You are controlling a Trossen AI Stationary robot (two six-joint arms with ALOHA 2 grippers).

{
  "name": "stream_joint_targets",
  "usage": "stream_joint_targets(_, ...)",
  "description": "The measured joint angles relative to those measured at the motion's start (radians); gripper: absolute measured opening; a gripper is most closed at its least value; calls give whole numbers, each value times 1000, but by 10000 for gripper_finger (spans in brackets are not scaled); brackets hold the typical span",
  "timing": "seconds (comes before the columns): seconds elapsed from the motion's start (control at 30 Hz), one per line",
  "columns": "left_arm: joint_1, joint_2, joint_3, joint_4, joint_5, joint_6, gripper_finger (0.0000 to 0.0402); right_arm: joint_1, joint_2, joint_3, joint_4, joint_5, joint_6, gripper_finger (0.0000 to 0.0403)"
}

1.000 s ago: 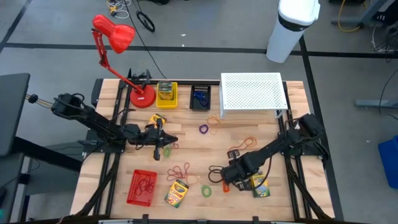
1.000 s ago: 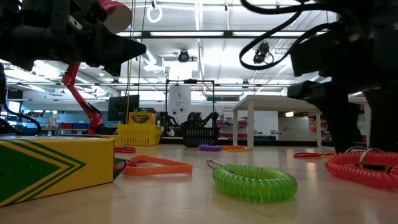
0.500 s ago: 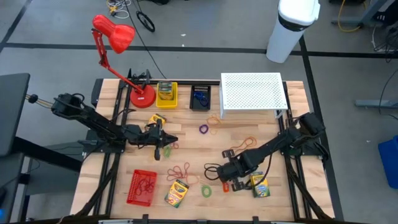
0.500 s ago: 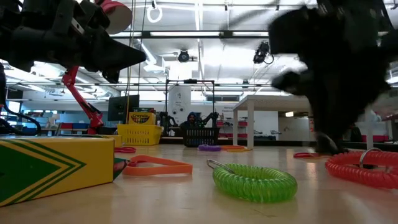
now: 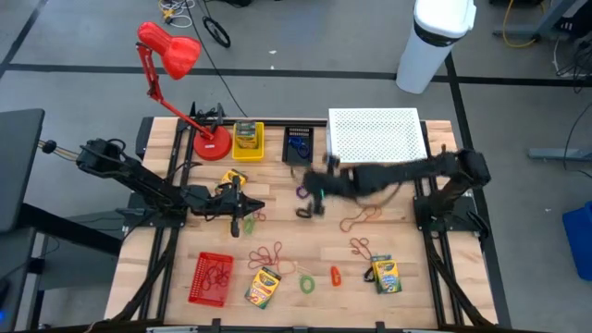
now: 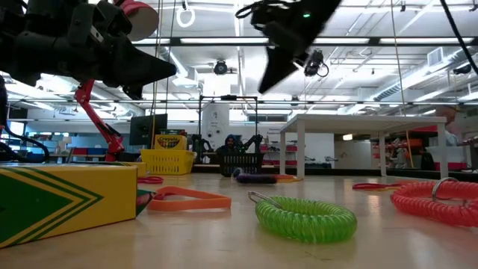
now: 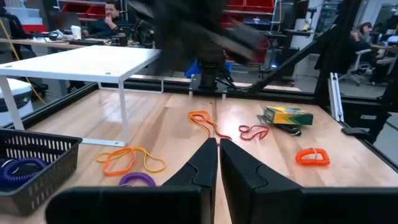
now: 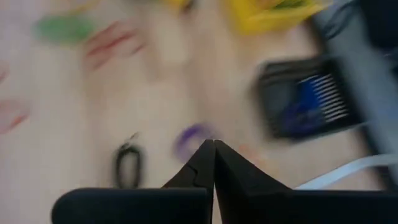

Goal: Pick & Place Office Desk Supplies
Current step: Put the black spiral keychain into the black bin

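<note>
hovering over the desk's middle, just short of its far edge: right gripper (image 5: 314,190), fingers clenched together, nothing visibly held. item nearest it: purple coil loop (image 5: 302,191), lying flat on the desk just beside and below the fingers, with a dark loop (image 5: 304,213) a little nearer the front edge. black basket (image 5: 297,146) sits at the far edge beyond. left gripper (image 5: 242,211), fingers clenched, empty, waits left of centre, farther off.
</note>
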Motion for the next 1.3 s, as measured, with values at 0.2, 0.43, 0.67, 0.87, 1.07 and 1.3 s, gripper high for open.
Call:
stream_joint_targets(0.2, 0, 0, 0, 1, -51, 63, 16, -205, 68, 184, 43, -116, -139, 6)
stream_joint_targets(0.43, -2, 0, 0, 0, -77, 42, 13, -78, 101, 113, 48, -218, -31, 4)
stream_joint_targets(0.67, -2, 0, 0, 5, -74, 43, 13, 101, 101, -229, 566, -89, 156, 4)
stream_joint_targets(0.87, -2, 0, 0, 3, -74, 43, 14, 37, 99, -488, 974, -25, 148, 4)
stream_joint_targets(1.07, -2, 0, 0, 2, -74, 45, 14, -53, 76, -612, 1101, -264, 0, 6)
stream_joint_targets(1.3, -2, 0, 0, 0, -73, 45, 14, -105, 45, -762, 1493, -333, -200, 4)
